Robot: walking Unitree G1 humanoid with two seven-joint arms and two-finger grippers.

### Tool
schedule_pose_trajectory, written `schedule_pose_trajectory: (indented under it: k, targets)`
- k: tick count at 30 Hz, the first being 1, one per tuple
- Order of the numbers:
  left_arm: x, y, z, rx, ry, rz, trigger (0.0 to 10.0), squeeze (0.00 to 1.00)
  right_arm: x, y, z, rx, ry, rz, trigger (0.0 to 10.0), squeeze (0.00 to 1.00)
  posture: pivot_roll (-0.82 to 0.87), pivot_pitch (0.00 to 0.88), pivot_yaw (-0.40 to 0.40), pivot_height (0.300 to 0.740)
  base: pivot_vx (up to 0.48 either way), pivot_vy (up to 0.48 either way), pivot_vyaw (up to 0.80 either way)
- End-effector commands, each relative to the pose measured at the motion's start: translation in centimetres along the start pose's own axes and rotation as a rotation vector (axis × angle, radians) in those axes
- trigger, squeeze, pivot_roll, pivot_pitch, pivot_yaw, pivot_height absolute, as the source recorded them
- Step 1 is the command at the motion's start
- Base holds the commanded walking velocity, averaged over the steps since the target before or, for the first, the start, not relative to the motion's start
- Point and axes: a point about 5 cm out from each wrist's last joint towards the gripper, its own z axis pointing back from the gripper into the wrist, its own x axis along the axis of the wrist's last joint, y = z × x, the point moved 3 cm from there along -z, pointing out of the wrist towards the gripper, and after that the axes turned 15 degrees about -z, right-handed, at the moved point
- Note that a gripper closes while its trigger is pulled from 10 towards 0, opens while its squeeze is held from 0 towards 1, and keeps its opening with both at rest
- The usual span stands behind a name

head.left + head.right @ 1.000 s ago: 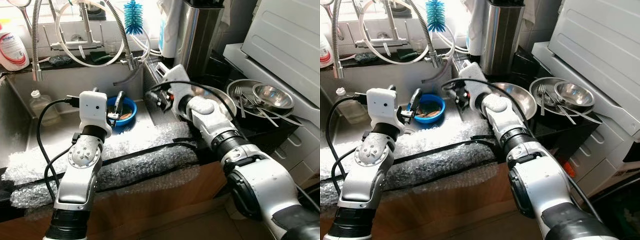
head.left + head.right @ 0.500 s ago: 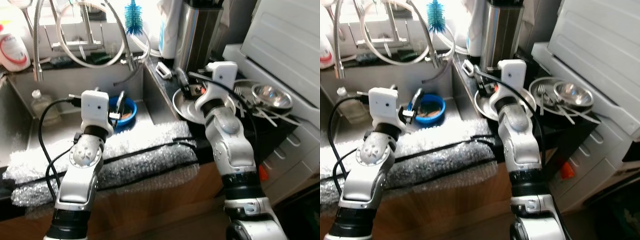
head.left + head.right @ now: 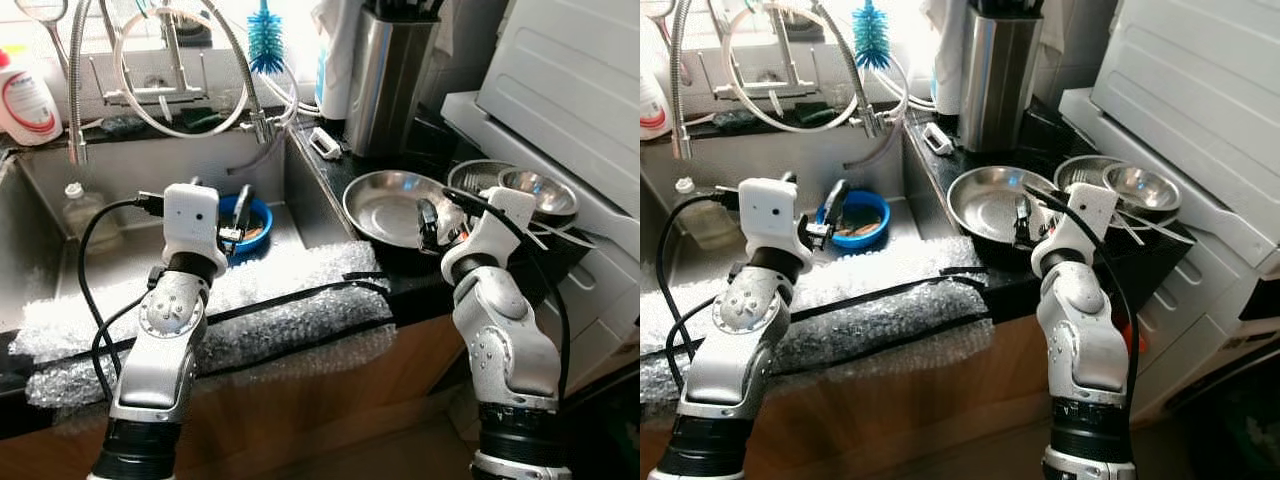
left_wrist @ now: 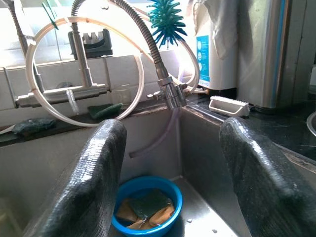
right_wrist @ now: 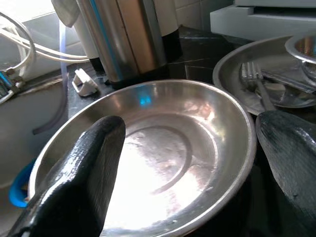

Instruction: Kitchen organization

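A wide shallow steel plate (image 3: 385, 205) lies on the black counter right of the sink, empty and shiny in the right wrist view (image 5: 163, 143). My right gripper (image 3: 432, 225) hovers open at the plate's near right rim, nothing between its fingers (image 5: 84, 163). A blue bowl (image 3: 255, 220) holding sponges rests in the sink. My left gripper (image 3: 237, 212) hangs open just above and in front of it; the left wrist view shows the blue bowl (image 4: 148, 210) between the spread fingers (image 4: 96, 168).
A second steel plate (image 3: 480, 180) with forks and a small steel bowl (image 3: 540, 190) sits further right. A steel knife block (image 3: 385, 75), tap hose (image 3: 245, 60), blue brush (image 3: 266, 35) and soap bottle (image 3: 25, 100) line the back. Bubble wrap (image 3: 270, 310) covers the sink's front edge.
My right arm swung from the sink's right corner across to the right and reached the big steel plate's near rim. The left arm held still.
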Motion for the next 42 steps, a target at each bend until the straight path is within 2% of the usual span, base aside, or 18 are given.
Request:
schedule_pose_trajectory:
  k: [1,5,6,7,8,19,27,35,42]
  targets:
    - [0.4,0.0,0.0,-0.004,-0.018,-0.004,10.0,0.0,0.5,0.3,0.3,0.0,-0.013,-0.012,10.0,1.0,-0.06,0.0,-0.078,0.74,0.0,0.0,0.0]
    - [0.5,0.0,0.1,-0.005,-0.019,-0.004,10.0,0.0,0.6,0.4,0.6,-0.011,0.005,-0.021,10.0,1.0,-0.06,0.0,-0.079,0.74,0.0,0.0,0.0]
    - [0.5,-0.1,0.1,-0.008,-0.018,-0.006,10.0,0.0,0.5,0.4,0.6,-0.014,0.015,-0.026,10.0,0.7,-0.06,0.0,-0.08,0.74,0.0,0.0,0.0]
    - [0.5,-0.1,0.1,-0.009,-0.018,-0.008,10.0,0.0,0.4,0.5,0.7,-0.016,0.019,-0.03,10.0,0.53,-0.06,0.0,-0.08,0.74,0.0,0.0,0.0]
    - [0.5,-0.1,0.1,-0.01,-0.019,-0.01,10.0,0.0,0.3,0.5,0.7,-0.02,0.023,-0.042,10.0,0.0,-0.06,0.0,-0.081,0.74,0.0,0.0,0.0]
    - [0.4,-0.2,0.1,-0.014,-0.016,-0.018,10.0,0.0,-0.1,0.1,0.9,-0.103,0.021,-0.138,10.0,0.0,-0.06,0.0,-0.083,0.74,0.0,0.0,0.0]
    - [0.4,-0.2,0.1,-0.011,-0.016,-0.017,10.0,0.0,0.7,-0.6,0.8,-0.154,-0.042,-0.191,10.0,0.0,-0.06,0.0,-0.083,0.74,0.0,0.0,0.0]
    - [0.5,-0.2,0.1,-0.016,-0.016,-0.017,10.0,0.0,0.2,-1.6,0.8,-0.216,-0.031,-0.209,10.0,0.0,-0.06,0.0,-0.081,0.74,0.0,0.0,0.0]
    - [0.5,-0.1,0.1,-0.018,-0.017,-0.021,10.0,0.0,-0.4,-1.5,0.5,-0.22,-0.005,-0.246,10.0,0.0,-0.06,0.0,-0.08,0.74,0.0,0.0,0.0]
